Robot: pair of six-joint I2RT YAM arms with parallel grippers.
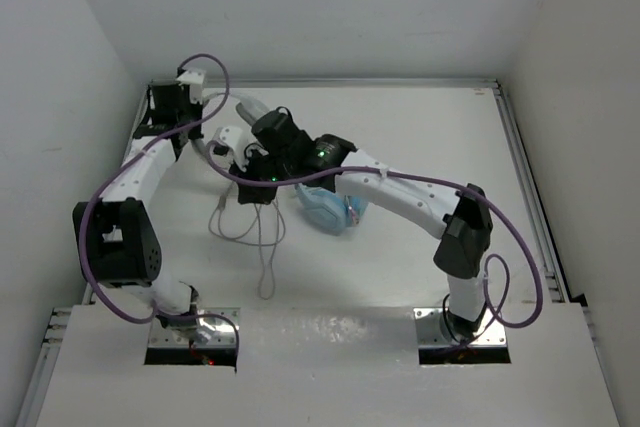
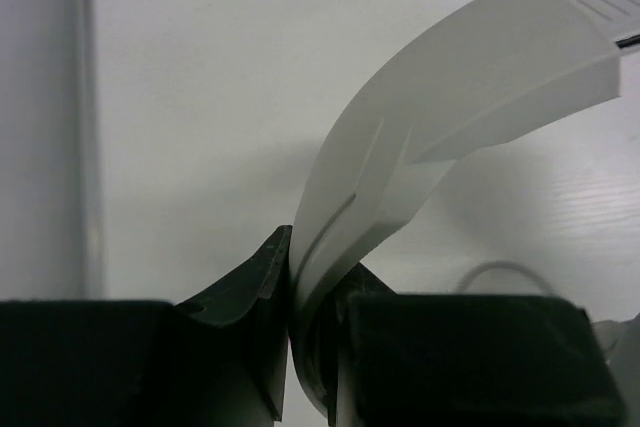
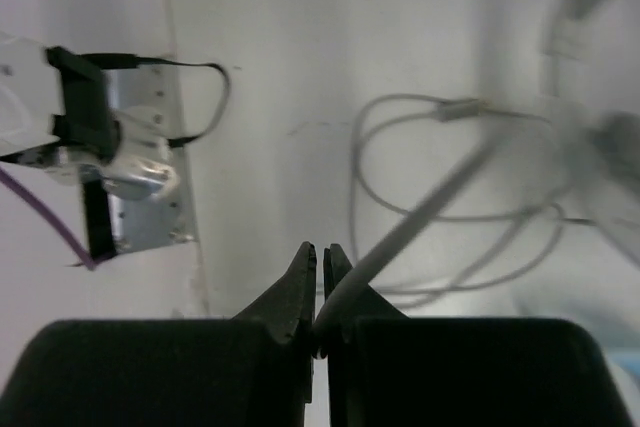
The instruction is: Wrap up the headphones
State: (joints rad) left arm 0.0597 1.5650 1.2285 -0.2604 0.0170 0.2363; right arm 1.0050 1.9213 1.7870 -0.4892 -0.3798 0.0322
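Note:
The headphones (image 1: 250,109) are held up over the back left of the table, partly hidden behind the right arm's wrist. In the left wrist view their pale curved headband (image 2: 470,77) runs up and right from my left gripper (image 2: 300,307), whose jaws are shut on it. The left gripper (image 1: 197,123) sits just left of the headphones. The thin whitish cable (image 3: 420,212) runs diagonally out of my right gripper (image 3: 322,257), which is shut on it. That gripper (image 1: 250,192) hangs higher than the left one. The rest of the cable (image 1: 240,232) lies in loose loops on the table.
Light blue headphones (image 1: 330,209) lie on the table under the right forearm. White walls enclose the table on the left, back and right, with a metal rail (image 1: 525,177) along the right side. The left arm's base plate (image 3: 140,197) shows in the right wrist view.

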